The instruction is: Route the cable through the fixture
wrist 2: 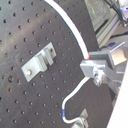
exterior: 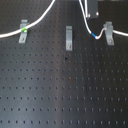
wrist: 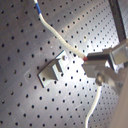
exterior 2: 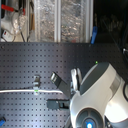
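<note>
In the first exterior view we see, from left to right, the cable (exterior: 37, 21) crossing a grey clip (exterior: 23, 30) at its green band (exterior: 23, 30), then the fixture (exterior: 69, 37) standing bare mid-surface (exterior: 60, 90), then a forked clip (exterior: 107, 32) by the blue band (exterior: 94, 35). In the first wrist view the claw (wrist: 90, 64) seems, through blur, clamped on the cable just beside the fixture.

A long thin white flexible cable (exterior: 42, 19) carries one small green band (exterior: 24, 29) and one small blue band (exterior: 93, 35). The narrow upright metal fixture (exterior: 68, 38) is plain grey. The flat desk (exterior: 60, 90) is black, patterned with a regular grid of small holes.
</note>
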Available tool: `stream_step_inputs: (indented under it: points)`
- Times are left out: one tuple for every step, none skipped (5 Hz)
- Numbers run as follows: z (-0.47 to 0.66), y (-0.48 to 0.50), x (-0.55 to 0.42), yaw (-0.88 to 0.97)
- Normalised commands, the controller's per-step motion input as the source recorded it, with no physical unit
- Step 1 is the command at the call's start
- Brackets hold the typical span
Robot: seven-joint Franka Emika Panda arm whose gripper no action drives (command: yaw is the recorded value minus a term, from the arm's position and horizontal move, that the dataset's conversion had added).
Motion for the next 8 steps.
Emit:
stream_step_inputs:
  points:
    - [0.04,0.147,-0.032,-0.03]
    - [0.12,0.015,0.070,0.00]
    - [0.16,0.144,-0.018,0.40]
    - [0.13,0.153,-0.023,0.65]
    - [0.13,0.174,0.075,0.61]
    - [0.23,0.102,0.007,0.41]
    - [0.28,0.084,0.016,0.38]
    - [0.43,0.044,-0.012,0.04]
